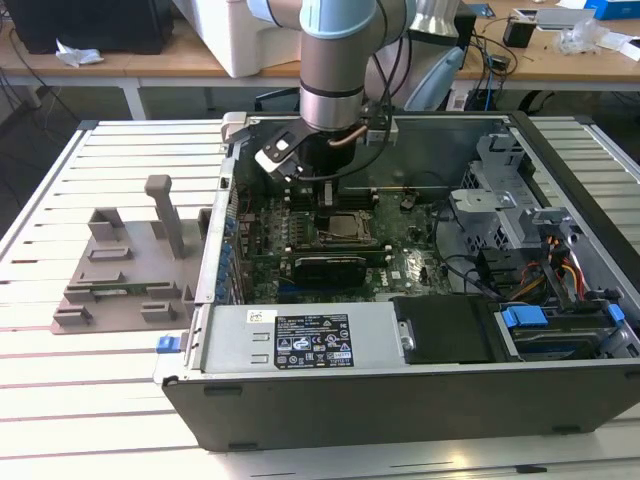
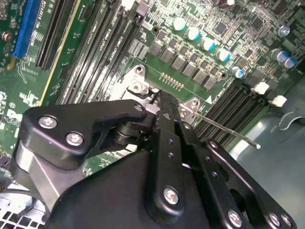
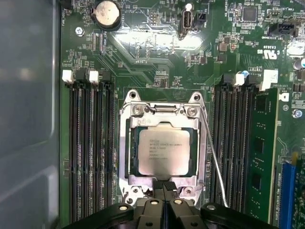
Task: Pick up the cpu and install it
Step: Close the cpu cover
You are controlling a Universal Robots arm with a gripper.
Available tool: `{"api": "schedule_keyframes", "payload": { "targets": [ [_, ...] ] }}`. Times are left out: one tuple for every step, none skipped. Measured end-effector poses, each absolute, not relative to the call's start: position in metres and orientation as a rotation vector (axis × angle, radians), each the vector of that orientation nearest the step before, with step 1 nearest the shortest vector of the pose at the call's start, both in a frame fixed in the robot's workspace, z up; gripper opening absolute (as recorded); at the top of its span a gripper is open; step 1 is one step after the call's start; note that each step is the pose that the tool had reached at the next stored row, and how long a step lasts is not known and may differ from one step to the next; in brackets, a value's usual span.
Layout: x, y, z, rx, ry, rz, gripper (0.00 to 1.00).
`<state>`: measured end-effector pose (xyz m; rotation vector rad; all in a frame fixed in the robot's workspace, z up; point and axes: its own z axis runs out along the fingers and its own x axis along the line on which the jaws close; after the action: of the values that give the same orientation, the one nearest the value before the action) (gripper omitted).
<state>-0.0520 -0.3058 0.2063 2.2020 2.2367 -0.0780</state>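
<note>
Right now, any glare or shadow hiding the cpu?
First wrist view: white glare washes out the green motherboard beyond the metal-framed socket; the pale silver square cpu is evenly lit, glare-free. Second wrist view: the black metal hand blocks the socket. Exterior view: the dark open computer case is shaded inside, beneath the grey arm.

**Where My Three Cameras Are Looking**

The exterior view is sitting off my arm (image 1: 338, 60), up high and a little way back, looking down into the open computer case (image 1: 400, 390) on the table (image 1: 100, 420). The first wrist view is riding on my arm and looking straight down at the cpu (image 3: 161, 150) in its socket (image 3: 125, 143), very near. The second wrist view is looking past my gripper (image 2: 161, 107) at a slant, also near, across the green board (image 2: 190, 81). All three are sharing the socket and the board around it.
</note>
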Motion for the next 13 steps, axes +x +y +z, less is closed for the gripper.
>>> {"api": "schedule_keyframes", "payload": {
  "targets": [
    [-0.052,-0.306,0.206,2.202,2.237,-0.078,0.11],
    [-0.052,-0.306,0.205,2.202,2.236,-0.079,0.11],
    [-0.052,-0.306,0.205,2.202,2.236,-0.079,0.11],
    [-0.052,-0.306,0.205,2.202,2.236,-0.079,0.11],
    [-0.050,-0.306,0.204,2.202,2.237,-0.078,0.11],
    [-0.046,-0.306,0.204,2.201,2.238,-0.077,0.11],
    [-0.044,-0.306,0.205,2.201,2.238,-0.077,0.11],
    [-0.043,-0.306,0.208,2.200,2.239,-0.077,0.11],
    [-0.043,-0.306,0.211,2.201,2.238,-0.078,0.11],
    [-0.042,-0.306,0.214,2.201,2.238,-0.078,0.11],
    [-0.041,-0.306,0.215,2.201,2.239,-0.078,0.11],
    [-0.038,-0.306,0.216,2.202,2.239,-0.080,0.11],
    [-0.033,-0.306,0.216,2.204,2.242,-0.085,0.11]
  ]
}}
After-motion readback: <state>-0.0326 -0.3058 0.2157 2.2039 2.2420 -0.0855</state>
